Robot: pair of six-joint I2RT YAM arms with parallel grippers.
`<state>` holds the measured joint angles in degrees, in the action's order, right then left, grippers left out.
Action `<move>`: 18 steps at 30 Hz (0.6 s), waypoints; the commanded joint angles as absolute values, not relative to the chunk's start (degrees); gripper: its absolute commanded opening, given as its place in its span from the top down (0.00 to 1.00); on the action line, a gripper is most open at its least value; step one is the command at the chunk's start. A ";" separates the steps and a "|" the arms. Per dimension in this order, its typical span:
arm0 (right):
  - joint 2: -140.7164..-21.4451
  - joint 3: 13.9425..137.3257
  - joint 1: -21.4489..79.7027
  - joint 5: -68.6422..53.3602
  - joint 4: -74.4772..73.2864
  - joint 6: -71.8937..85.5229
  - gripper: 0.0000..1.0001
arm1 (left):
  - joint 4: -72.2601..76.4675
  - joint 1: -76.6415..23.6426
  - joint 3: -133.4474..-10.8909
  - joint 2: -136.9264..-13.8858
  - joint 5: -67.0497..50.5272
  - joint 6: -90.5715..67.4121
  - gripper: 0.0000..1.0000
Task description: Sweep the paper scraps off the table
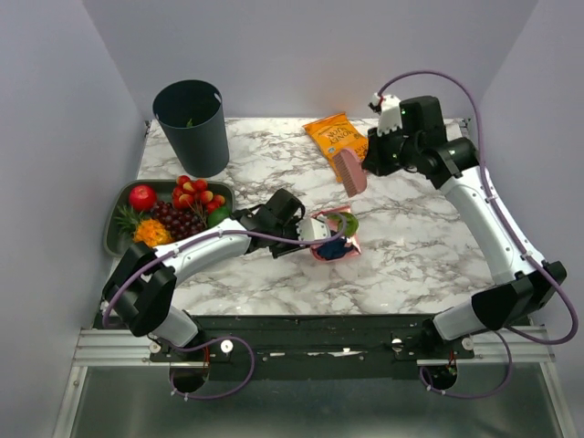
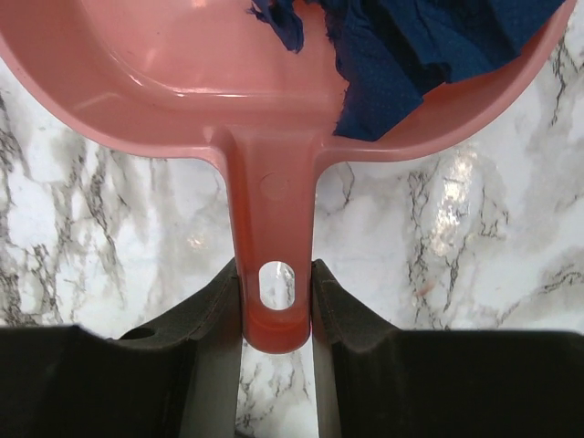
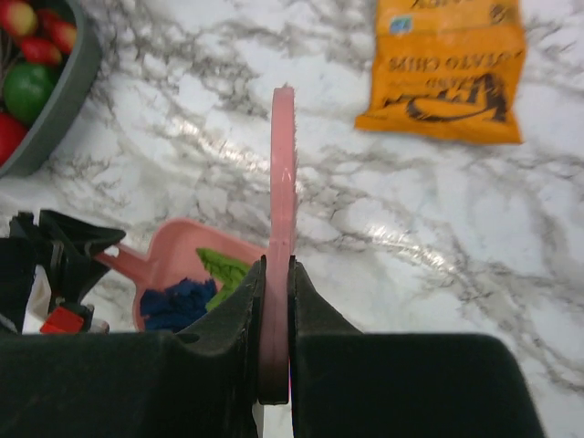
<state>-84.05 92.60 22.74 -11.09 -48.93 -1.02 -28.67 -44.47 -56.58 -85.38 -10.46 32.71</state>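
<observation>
Left gripper [image 2: 278,301] is clamping the pink dustpan [image 2: 182,82] by its handle with paper scraps [image 2: 429,64] sitting in it just ahead, so I'm guessing only dumping's remaining.

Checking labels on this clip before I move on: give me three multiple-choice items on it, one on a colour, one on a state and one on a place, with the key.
1. The brush above the table is: A pink; B blue; C green.
2. The left jaws are: A open and empty; B shut on the brush; C shut on the dustpan handle.
3. The blue scrap lies: A in the dustpan; B on the brush; C on the table.

Key: 1 A, its thin edge shows pink in the right wrist view. 2 C, they clamp the handle from both sides in the left wrist view. 3 A, it rests inside the pan's rim.
</observation>
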 commanded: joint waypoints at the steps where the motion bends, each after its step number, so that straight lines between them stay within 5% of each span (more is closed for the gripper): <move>1: -85.95 103.07 22.32 -5.81 -51.41 -4.83 1.00 | -22.85 -44.30 -59.41 -84.02 -13.18 30.33 1.00; 18: -77.53 84.82 12.39 -7.72 -44.39 -0.18 0.99 | -36.20 -40.44 -73.82 -79.54 -10.73 26.02 1.00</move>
<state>-81.82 87.99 12.01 -4.69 -48.01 -2.33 -30.13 -42.44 -68.64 -82.46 -11.16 26.92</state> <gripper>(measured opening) 0.166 0.378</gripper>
